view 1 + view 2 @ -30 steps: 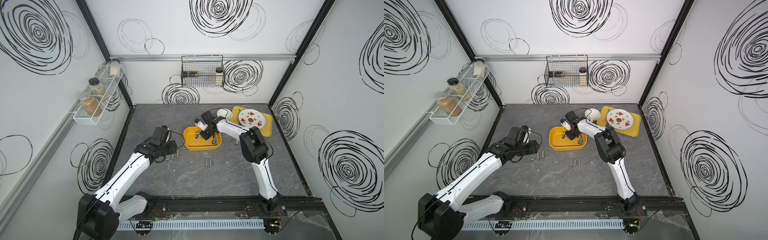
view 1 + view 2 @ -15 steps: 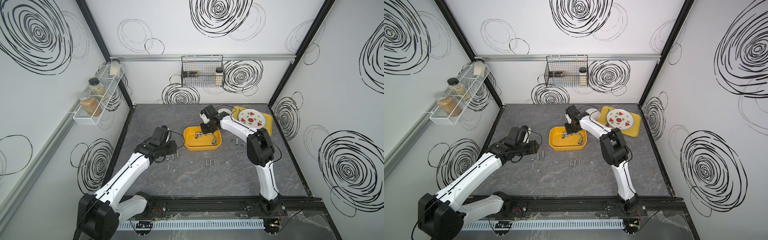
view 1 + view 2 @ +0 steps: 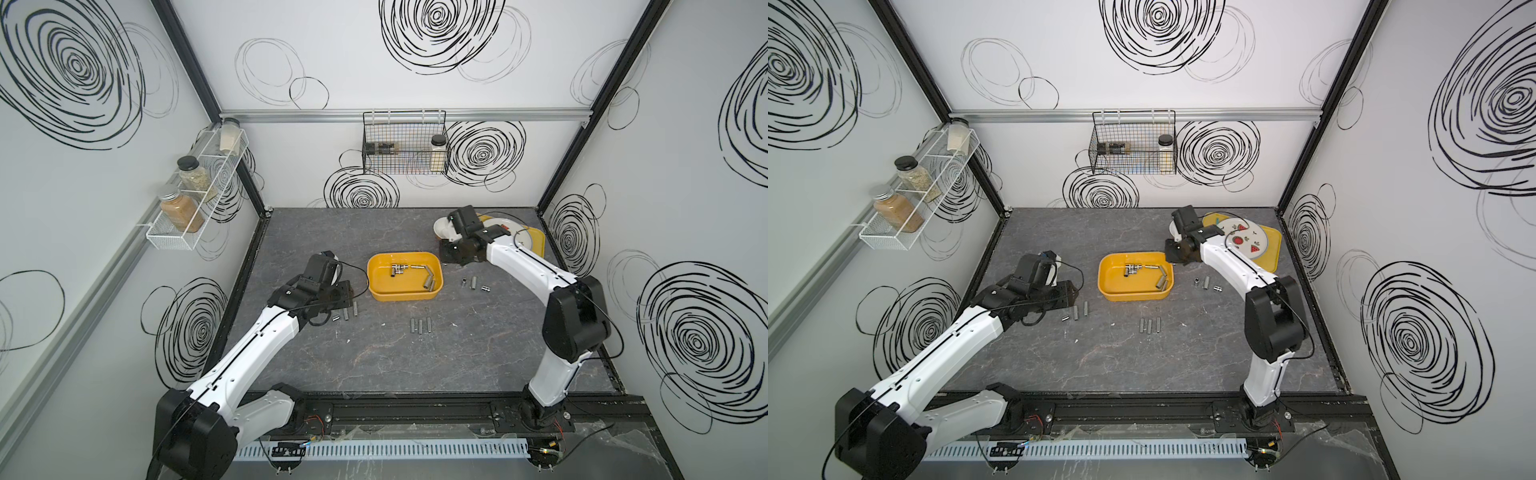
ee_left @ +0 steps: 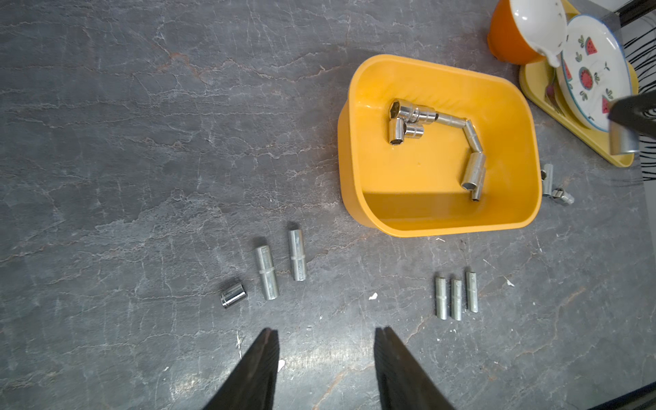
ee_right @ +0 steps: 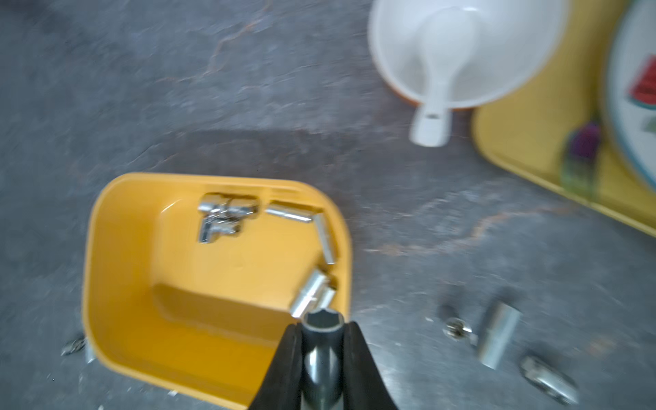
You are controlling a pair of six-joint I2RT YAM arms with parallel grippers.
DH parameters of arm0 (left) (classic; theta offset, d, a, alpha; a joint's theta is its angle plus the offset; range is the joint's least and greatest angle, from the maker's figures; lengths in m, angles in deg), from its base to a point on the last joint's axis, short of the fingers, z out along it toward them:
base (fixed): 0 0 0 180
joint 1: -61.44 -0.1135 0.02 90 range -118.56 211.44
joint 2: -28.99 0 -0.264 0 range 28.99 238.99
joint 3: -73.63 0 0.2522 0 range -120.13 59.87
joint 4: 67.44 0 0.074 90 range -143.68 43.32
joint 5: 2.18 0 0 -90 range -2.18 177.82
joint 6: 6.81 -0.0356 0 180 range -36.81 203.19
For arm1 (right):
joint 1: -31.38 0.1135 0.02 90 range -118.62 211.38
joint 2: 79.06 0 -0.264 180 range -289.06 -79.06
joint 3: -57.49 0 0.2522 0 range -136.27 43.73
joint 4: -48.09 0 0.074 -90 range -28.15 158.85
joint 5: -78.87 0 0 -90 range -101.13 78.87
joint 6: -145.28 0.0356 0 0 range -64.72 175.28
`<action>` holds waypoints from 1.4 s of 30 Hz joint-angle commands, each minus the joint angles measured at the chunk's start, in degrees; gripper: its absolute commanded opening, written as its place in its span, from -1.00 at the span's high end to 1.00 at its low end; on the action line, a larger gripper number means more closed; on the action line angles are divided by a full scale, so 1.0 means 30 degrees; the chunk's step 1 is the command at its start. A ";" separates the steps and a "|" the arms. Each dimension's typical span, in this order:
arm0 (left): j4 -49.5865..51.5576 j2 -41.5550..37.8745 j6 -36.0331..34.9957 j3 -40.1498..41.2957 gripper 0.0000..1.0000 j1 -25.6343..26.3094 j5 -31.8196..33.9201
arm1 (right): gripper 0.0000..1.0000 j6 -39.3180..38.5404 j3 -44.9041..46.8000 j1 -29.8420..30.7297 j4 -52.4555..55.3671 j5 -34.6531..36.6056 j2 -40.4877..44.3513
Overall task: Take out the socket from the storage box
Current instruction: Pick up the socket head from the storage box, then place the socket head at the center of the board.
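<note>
Right hand (image 5: 322, 326) pinches a steel hex socket (image 5: 322, 355) lengthwise, above the right rim of the deep yellow-orange plastic storage box (image 5: 117, 269); grey stone bench (image 5: 426, 248) lies just rightward; left hand (image 4: 326, 332) spread, well apart

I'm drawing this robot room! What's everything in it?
Deep yellow-orange plastic storage box: one, centre.
Boxed steel sockets: about eight, silver.
Loose steel sockets: nine, silver, three trios on grey table.
Flat yellow tray: one, back right corner.
Watermelon-print plate: one, white, on tray.
Bowl with white spoon: one, orange outside, beside tray.
Glass jars: three, white wire shelf, left wall.
Black wire basket: one, back wall.
Left jaws: open, empty.
Right jaws: shut on one steel socket.
</note>
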 commanded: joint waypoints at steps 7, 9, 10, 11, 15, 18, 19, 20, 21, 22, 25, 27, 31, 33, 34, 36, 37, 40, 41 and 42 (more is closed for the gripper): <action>-0.0535 -0.0509 -0.0139 0.0097 -0.03 -0.0122 -0.0122 | 0.85 0.1397 0.6192 -0.4335 -0.2586 0.2608 0.2974; -0.0536 -0.0479 -0.0213 0.0097 -0.03 -0.0102 -0.0286 | 0.85 0.1426 0.6980 -0.4861 -0.3063 0.2802 0.2929; -0.0536 -0.0481 -0.0224 0.0125 -0.03 -0.0101 -0.0349 | 0.85 0.1401 0.7240 -0.4955 -0.3290 0.3067 0.2861; -0.0565 -0.0503 -0.0245 0.0126 -0.03 -0.0101 -0.0411 | 0.85 0.1479 0.7518 -0.5031 -0.3529 0.3571 0.2690; -0.0573 -0.0519 -0.0255 0.0157 -0.03 -0.0104 -0.0507 | 0.85 0.1491 0.7843 -0.5165 -0.3752 0.4512 0.1568; -0.0580 -0.0496 -0.0255 0.0155 -0.03 -0.0099 -0.0551 | 0.85 0.1488 0.8057 -0.5194 -0.4002 0.4732 0.0944; -0.0598 -0.0504 -0.0240 0.0155 -0.03 -0.0104 -0.0558 | 0.85 0.1504 0.8140 -0.5194 -0.4166 0.4755 0.0840; -0.0588 -0.0512 -0.0280 0.0163 -0.03 -0.0101 -0.0587 | 0.85 0.1490 0.8212 -0.5191 -0.4311 0.4714 0.0725; -0.0594 -0.0493 -0.0284 0.0155 -0.03 -0.0100 -0.0588 | 0.85 0.1492 0.8174 -0.5198 -0.4324 0.4668 0.0564; -0.0595 -0.0476 -0.0277 0.0159 -0.03 -0.0097 -0.0588 | 0.85 0.1516 0.8111 -0.5212 -0.4273 0.4733 0.0376; -0.0595 -0.0434 -0.0269 0.0185 -0.03 -0.0100 -0.0617 | 0.85 0.1487 0.8078 -0.5223 -0.4345 0.4692 0.0099; -0.0596 -0.0375 -0.0258 0.0185 -0.03 -0.0093 -0.0646 | 0.82 0.1465 0.8085 -0.5223 -0.4411 0.4576 -0.0040; -0.0565 -0.0271 -0.0260 0.0209 -0.03 -0.0098 -0.0495 | 0.76 0.1399 0.8098 -0.5225 -0.4460 0.4325 -0.0206; -0.0486 -0.0182 -0.0278 0.0163 -0.03 -0.0101 -0.0217 | 0.70 0.1395 0.8098 -0.5242 -0.4474 0.4249 -0.0253; -0.0463 -0.0108 -0.0254 0.0128 -0.03 -0.0101 -0.0235 | 0.68 0.1398 0.8075 -0.5232 -0.4420 0.4255 -0.0283; -0.0448 -0.0052 -0.0276 0.0126 -0.03 -0.0101 -0.0378 | 0.64 0.1366 0.8070 -0.5226 -0.4353 0.4237 -0.0269; -0.0466 -0.0022 -0.0263 0.0126 -0.03 -0.0099 -0.0411 | 0.62 0.1377 0.8132 -0.5230 -0.4353 0.4251 -0.0204; -0.0448 -0.0023 -0.0276 0.0152 -0.04 -0.0101 -0.0351 | 0.56 0.1399 0.8121 -0.5245 -0.4309 0.4316 -0.0142; -0.0422 -0.0007 -0.0215 0.0155 -0.05 -0.0101 -0.0185 | 0.55 0.1392 0.8081 -0.5252 -0.4267 0.4314 -0.0127; -0.0376 0.0053 -0.0170 0.0127 -0.05 -0.0102 -0.0072 | 0.54 0.1400 0.8078 -0.5245 -0.4265 0.4292 -0.0107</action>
